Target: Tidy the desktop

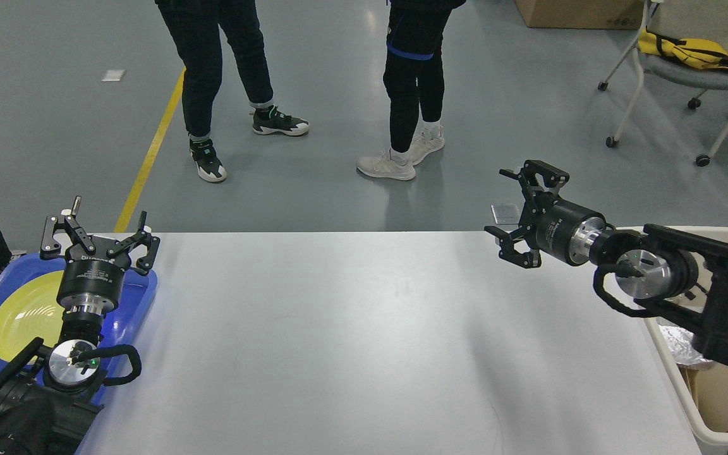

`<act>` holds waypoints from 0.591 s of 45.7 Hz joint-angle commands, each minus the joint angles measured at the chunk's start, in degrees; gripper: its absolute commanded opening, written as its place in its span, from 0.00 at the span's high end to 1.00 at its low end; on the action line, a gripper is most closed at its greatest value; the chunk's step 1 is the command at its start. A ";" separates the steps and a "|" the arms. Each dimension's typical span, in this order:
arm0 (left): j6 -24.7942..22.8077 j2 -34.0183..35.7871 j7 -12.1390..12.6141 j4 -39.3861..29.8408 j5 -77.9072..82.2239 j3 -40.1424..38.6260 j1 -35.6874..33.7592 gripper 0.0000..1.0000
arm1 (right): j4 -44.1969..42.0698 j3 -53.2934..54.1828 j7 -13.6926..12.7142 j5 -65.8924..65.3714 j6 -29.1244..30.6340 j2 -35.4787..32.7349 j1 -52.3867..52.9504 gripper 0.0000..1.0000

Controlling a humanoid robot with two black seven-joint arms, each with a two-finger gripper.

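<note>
- Head view: the desktop (364,341) fills the middle and lower part of the picture, from about 9 o'clock across to 3 o'clock, and nothing lies on the part of it that shows.
- Left gripper (100,235): at 9 o'clock, hanging over the far end of the blue tray (143,297) beside the table's left edge. Its fingers are spread wide and hold nothing.
- Yellow plate (19,316): lies inside the blue tray, at about 8 o'clock, partly hidden by the left arm.
- Right gripper (524,212): at 2 o'clock, above the table's far right corner. Its fingers are splayed apart, released and empty.
- Beige bin (696,417): stands against the table's right edge at 4 o'clock, with crumpled foil (680,344) in it.
- Progress, as a judgement: the tidying looks finished or nearly so, with items already in tray and bin and nothing in view left to pick up.
</note>
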 commanded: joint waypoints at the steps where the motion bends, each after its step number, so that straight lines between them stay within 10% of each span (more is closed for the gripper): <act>1: 0.00 0.01 -0.01 0.00 0.00 0.00 0.01 0.03 | -8.17 12.16 8.24 0.11 -3.75 7.29 -7.87 0.00; 16: 0.00 0.01 -0.01 0.00 0.00 0.00 0.01 0.03 | -32.27 12.89 28.21 -2.61 -2.26 21.28 -10.60 0.00; 27: 0.00 0.01 -0.01 0.00 0.00 0.00 0.01 0.03 | -31.92 11.03 30.50 -4.99 -2.26 22.34 -10.34 0.00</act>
